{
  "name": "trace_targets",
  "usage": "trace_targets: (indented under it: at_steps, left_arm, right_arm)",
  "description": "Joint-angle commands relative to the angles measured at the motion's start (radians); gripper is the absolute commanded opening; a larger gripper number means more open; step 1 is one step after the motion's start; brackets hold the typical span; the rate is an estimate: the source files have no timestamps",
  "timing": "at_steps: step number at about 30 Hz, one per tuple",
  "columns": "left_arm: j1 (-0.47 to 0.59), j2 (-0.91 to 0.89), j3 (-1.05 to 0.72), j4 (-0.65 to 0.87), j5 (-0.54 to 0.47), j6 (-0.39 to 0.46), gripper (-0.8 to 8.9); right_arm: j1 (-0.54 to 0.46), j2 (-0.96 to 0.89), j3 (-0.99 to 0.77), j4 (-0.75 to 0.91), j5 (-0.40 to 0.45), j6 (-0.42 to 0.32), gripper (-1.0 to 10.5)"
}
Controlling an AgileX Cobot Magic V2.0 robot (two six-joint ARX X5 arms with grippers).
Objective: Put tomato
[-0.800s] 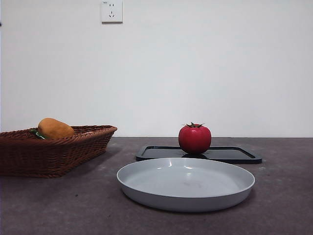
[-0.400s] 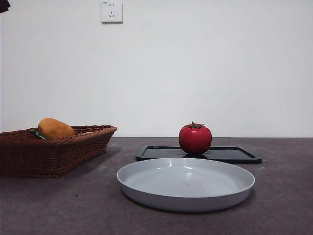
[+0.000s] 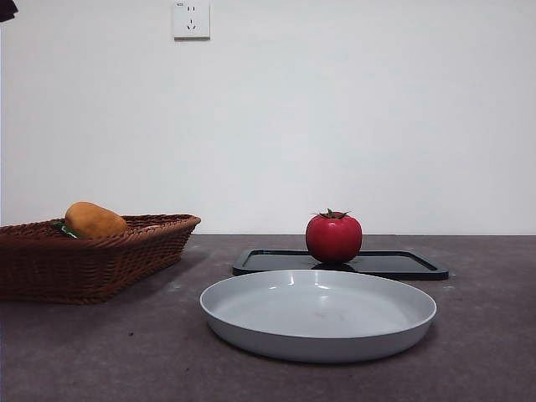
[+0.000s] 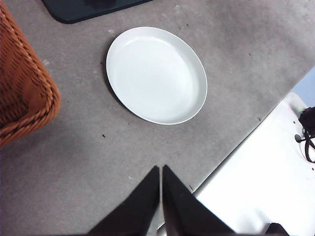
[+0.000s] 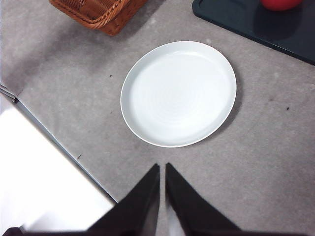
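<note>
- I see the tomato (image 3: 333, 239) standing upright on the black tray (image 3: 394, 265), near the tray's middle in the front view, its green calyx pointing straight up.
- It is round, so I can name no long axis; only the stem end gives it a direction.
- In my right wrist view just a red sliver of it shows at the picture's edge (image 5: 280, 4), on the dark tray (image 5: 246, 22).
- The grey plate (image 3: 318, 314) lies on the tabletop (image 3: 486, 352) just in front of the tray, with nothing on it.
- The wicker basket (image 3: 92, 260) sits well to the left, with an orange-brown oval item (image 3: 95, 219) resting in it.
- My left hand (image 4: 161, 169) hangs high above the tabletop, jaws pressed together on nothing, with the plate (image 4: 156, 73) beyond its tips and the basket's corner (image 4: 24, 98) to one side.
- My right hand (image 5: 162, 167) also hangs high, jaws closed and holding nothing, the plate (image 5: 178, 93) beyond its tips.
- Both hands are well apart from the tomato.
- In the front view only a black tip (image 3: 7, 8) shows in the top left corner; I cannot tell which arm it belongs to.
</note>
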Motion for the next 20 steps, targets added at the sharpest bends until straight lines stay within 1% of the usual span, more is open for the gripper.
trace_targets:
  at_steps: [1,5,6,8,9,10,14,15,16,18,20]
  left_arm:
    - [-0.004,0.005,0.019,0.01,0.005,0.016,0.08]
    - [-0.004,-0.001,0.019,0.017,0.004,0.026,0.07]
    - [0.0,-0.014,0.019,0.031,-0.018,0.078,0.08]
    - [0.016,-0.047,0.013,0.089,-0.026,0.173,0.08]
    - [0.037,-0.076,-0.001,0.171,-0.029,0.198,0.07]
    - [0.058,-0.104,-0.017,0.251,-0.037,0.203,0.07]
    - [0.156,-0.23,-0.142,0.607,-0.053,0.199,0.08]
    - [0.179,-0.262,-0.186,0.689,-0.072,0.198,0.07]
    - [0.202,-0.297,-0.236,0.768,-0.111,0.194,0.07]
    - [0.234,-0.354,-0.32,0.87,-0.201,0.179,0.08]
    - [0.26,-0.412,-0.407,0.938,-0.277,0.159,0.07]
  right_arm:
    - [0.006,0.003,0.007,0.01,-0.002,0.003,0.1]
    - [0.006,0.003,0.007,0.01,-0.002,0.003,0.1]
    - [0.006,0.003,0.007,0.01,-0.002,0.003,0.1]
    - [0.006,0.003,0.007,0.01,-0.002,0.003,0.1]
    - [0.006,0.003,0.007,0.01,-0.002,0.003,0.1]
    - [0.006,0.003,0.007,0.01,-0.002,0.003,0.1]
    - [0.006,0.003,0.007,0.01,-0.002,0.003,0.1]
    - [0.006,0.003,0.007,0.01,-0.002,0.003,0.1]
    - [0.006,0.003,0.007,0.01,-0.002,0.003,0.1]
    - [0.006,0.003,0.007,0.011,-0.002,0.003,0.1]
    - [0.006,0.003,0.007,0.013,-0.002,0.003,0.1]
